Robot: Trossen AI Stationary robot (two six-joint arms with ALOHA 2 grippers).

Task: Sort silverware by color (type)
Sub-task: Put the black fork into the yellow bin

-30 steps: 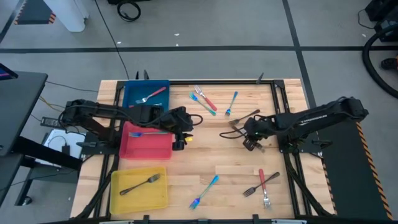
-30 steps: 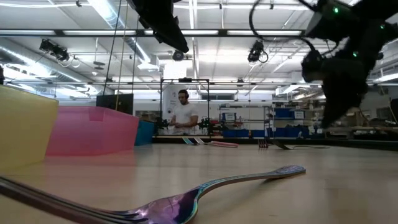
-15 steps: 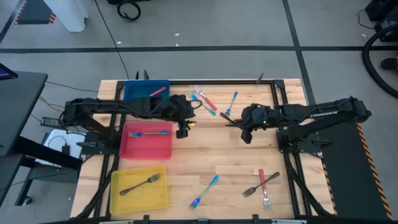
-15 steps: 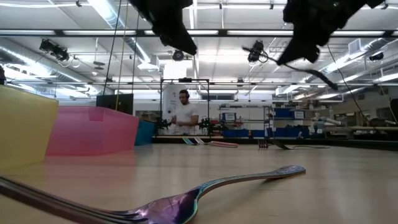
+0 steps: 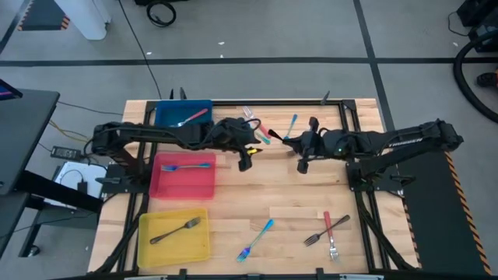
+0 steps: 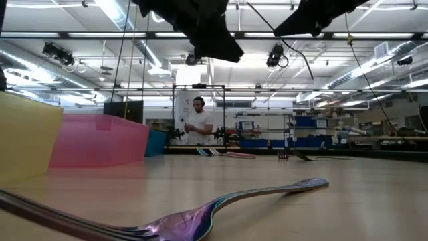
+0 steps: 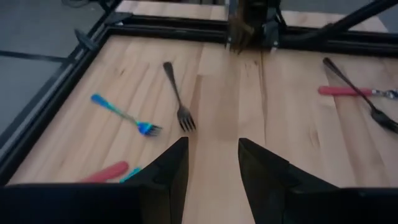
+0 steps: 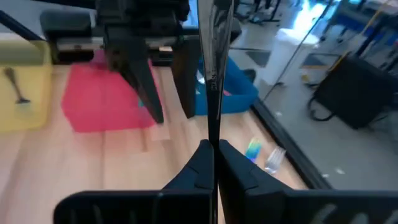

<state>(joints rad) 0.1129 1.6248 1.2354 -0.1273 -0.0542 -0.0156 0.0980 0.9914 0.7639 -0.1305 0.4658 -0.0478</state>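
We see, from the left, the yellow tray [image 5: 174,239] holding a dark fork [image 5: 176,230], the red tray [image 5: 185,180] a blue-handled one [image 5: 185,166], the blue tray [image 5: 171,115] a red-handled one [image 5: 191,118]. Our left tool [image 5: 243,161] hovers released over the table [image 5: 264,194], partly hiding the utensils [image 5: 265,132] behind it. Our right tool [image 5: 302,161] is clenched on a dark metal utensil [image 8: 214,74], its ends cut off. More forks [image 5: 325,232] lie near the table's front edge.

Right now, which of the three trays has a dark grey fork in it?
The yellow tray, at the table's near left corner, holds the all-grey fork. The red tray holds a blue-handled utensil, the blue tray a red-handled one.
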